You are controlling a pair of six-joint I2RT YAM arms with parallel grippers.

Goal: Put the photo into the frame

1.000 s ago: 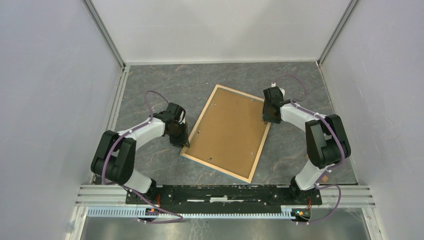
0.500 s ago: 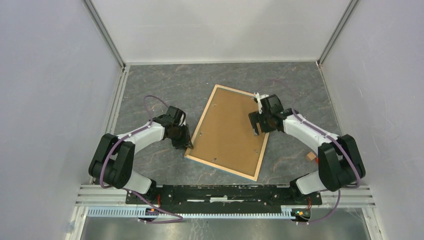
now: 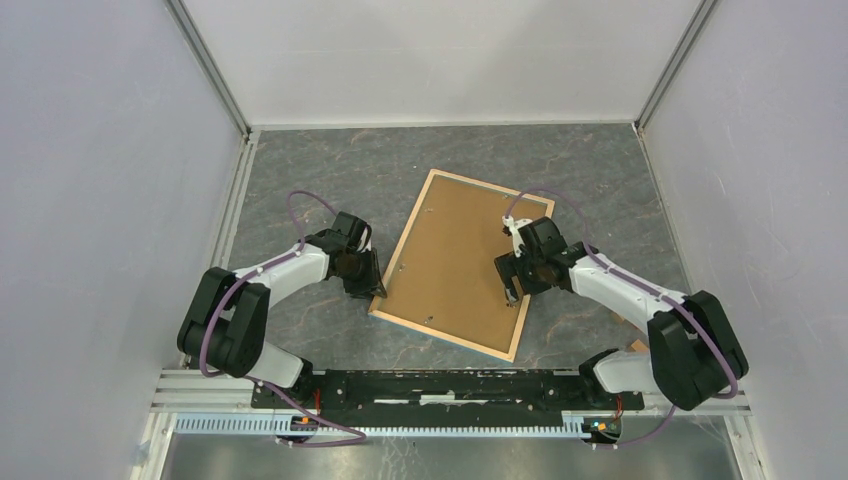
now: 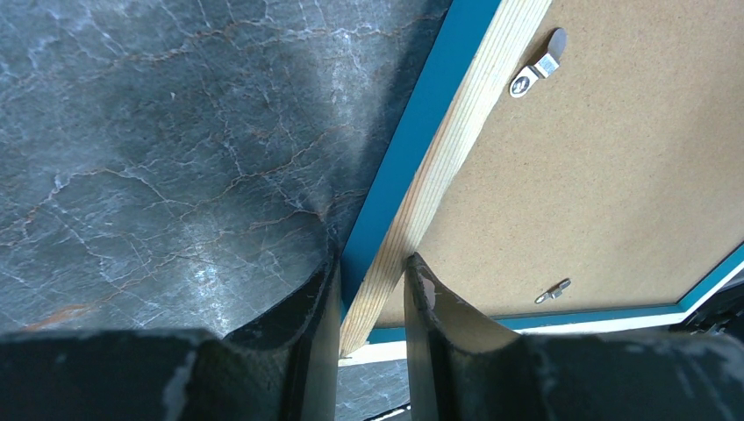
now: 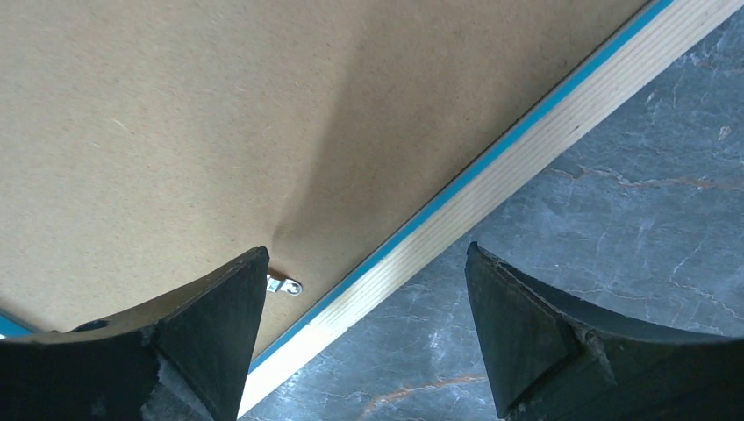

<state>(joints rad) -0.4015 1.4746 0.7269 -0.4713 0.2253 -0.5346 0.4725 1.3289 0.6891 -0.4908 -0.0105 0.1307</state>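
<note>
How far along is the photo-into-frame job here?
Done: the frame lies face down with the backing board seated; the photo is out of view, so whether it is inside cannot be told. In hand: the left gripper pinches one rim; the right gripper hangs open over the opposite rim by a clip. Remaining: likely the clips.

Front of the frame (image 3: 441, 334) unseen

Frame (image 4: 456, 132) rim lt wood w/ blue edge, backing board (image 4: 614, 158) plain brown, table (image 4: 175, 132) dk grey marbled.
</note>
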